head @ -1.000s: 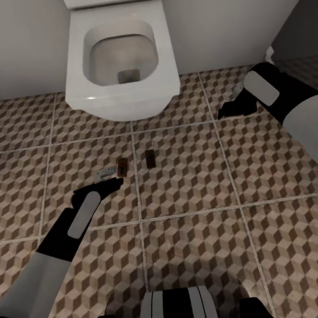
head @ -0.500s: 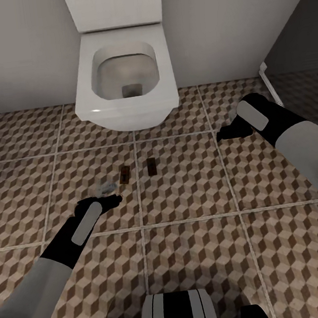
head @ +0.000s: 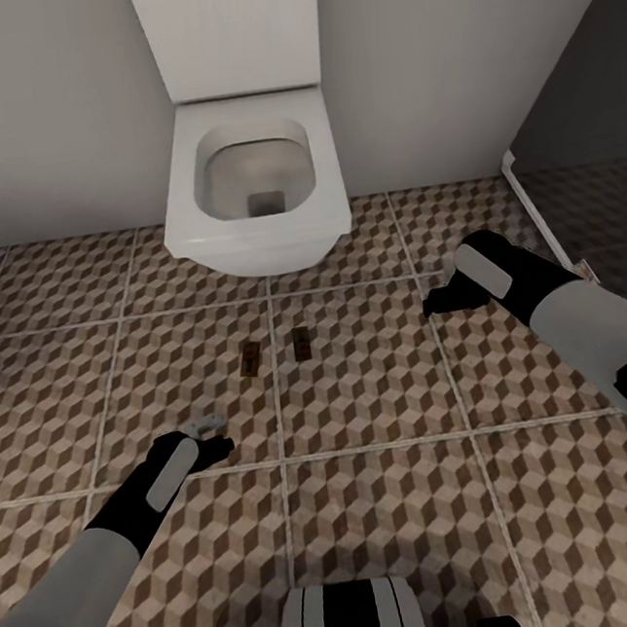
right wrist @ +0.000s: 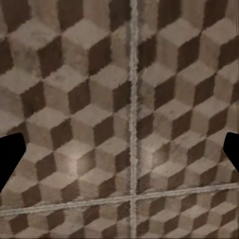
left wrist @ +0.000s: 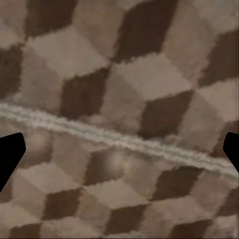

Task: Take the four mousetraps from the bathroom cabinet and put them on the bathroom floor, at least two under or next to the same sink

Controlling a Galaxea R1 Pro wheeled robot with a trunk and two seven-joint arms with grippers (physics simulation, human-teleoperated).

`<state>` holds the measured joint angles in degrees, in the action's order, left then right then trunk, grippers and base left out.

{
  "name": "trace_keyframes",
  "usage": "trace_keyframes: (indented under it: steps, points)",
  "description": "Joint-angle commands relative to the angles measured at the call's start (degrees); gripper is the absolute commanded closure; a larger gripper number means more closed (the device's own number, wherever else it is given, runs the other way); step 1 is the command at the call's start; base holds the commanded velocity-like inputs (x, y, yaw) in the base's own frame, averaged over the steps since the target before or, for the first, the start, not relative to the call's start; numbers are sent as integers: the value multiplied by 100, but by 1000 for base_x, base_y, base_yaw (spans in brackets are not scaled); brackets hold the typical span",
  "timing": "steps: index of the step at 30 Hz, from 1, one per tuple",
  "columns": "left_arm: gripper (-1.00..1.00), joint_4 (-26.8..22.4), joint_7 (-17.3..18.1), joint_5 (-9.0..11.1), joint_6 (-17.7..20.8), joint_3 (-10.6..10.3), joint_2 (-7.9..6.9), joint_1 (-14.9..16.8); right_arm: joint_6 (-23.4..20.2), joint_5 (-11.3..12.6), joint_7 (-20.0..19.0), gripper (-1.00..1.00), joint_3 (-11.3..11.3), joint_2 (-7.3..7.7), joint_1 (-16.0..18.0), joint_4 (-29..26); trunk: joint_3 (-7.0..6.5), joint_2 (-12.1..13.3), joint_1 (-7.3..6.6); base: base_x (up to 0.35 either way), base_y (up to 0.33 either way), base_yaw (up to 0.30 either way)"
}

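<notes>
Cube-patterned tiles of the bathroom floor (head: 395,500) are spreading right across the head view, running up to a pale wall where a white toilet (head: 254,188) is sitting with its lid up and bowl exposed. Off at the right edge a dark smoked-glass panel (head: 584,123) is closing in that side. Two mousetraps (head: 250,358) (head: 300,342) are lying flat on the tiles just in front of the toilet, side by side either side of a grout line, near each other but apart. A small pale piece (head: 203,424), greyish and hard to make out, is showing at the left gripper (head: 222,449), very close to the fingertips; it is part of the gripper itself. That gripper's jaws are standing wide apart in the left wrist view, gripping nothing, bare tile and a grout line between them. Over on the other side the right gripper (head: 432,305) is hanging low over the tiles, well apart from the traps, its jaws likewise spread wide and holding nothing.
</notes>
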<state>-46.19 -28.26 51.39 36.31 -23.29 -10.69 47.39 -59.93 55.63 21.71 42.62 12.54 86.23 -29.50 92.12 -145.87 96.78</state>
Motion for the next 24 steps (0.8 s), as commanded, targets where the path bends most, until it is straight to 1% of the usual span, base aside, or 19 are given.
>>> trace_keyframes:
  steps: [1, 6, 7, 11, 12, 13, 16, 17, 21, 23, 24]
  points:
    - [-100, 42, -22, 60, -28, -37, -14, -20, -7, 61, 44, -100, 43, 4, -57, -10, -19, 0, -3, 0, 0, 0]
    - [-100, 199, 67, 55, -114, -68, -31, -96, -7, 58, 44, -100, 50, -2, -376, -17, -130, 7, -16, 0, 0, 0]
    - [-100, 199, 67, 55, -114, -68, -31, -96, -7, 58, 44, -100, 50, -2, -376, -17, -152, 8, -18, 0, 0, 0]
    - [-100, 247, 97, 54, -146, -80, -36, -177, -7, 51, 44, -100, 52, -15, -713, -27, -240, 13, -29, 0, 0, 0]
    - [-100, 247, 97, 54, -146, -80, -36, -177, -7, 51, 44, -100, 52, -15, -713, -27, -262, 15, -31, 0, 0, 0]
    - [-100, 256, 102, 54, -157, -81, -36, -198, -7, 50, 44, -100, 50, -15, -803, -31, -285, 16, -34, 0, 0, 0]
    - [-100, 285, 110, 51, -238, -84, -38, -244, -7, 38, 47, -100, 47, -10, -1070, -38, -351, 20, -42, 0, 0, 0]
    - [-100, 285, 110, 51, -238, -84, -38, -244, -7, 38, 47, -100, 47, -10, -1070, -38, -373, 21, -44, 0, 0, 0]
    - [-100, 312, 108, 40, -343, -89, -38, -275, -7, 0, 39, -100, 42, 1, -1404, -60, -462, 27, -54, 0, 0, 0]
    - [-100, 327, 105, 8, -380, -98, -39, -296, 68, -16, 33, -100, 45, -1, -1567, -71, -506, 29, -60, 0, 0, 0]
    - [-100, 327, 105, 8, -380, -98, -39, -296, 68, -16, 33, -100, 45, -1, -1567, -71, -528, 31, -62, 0, 0, 0]
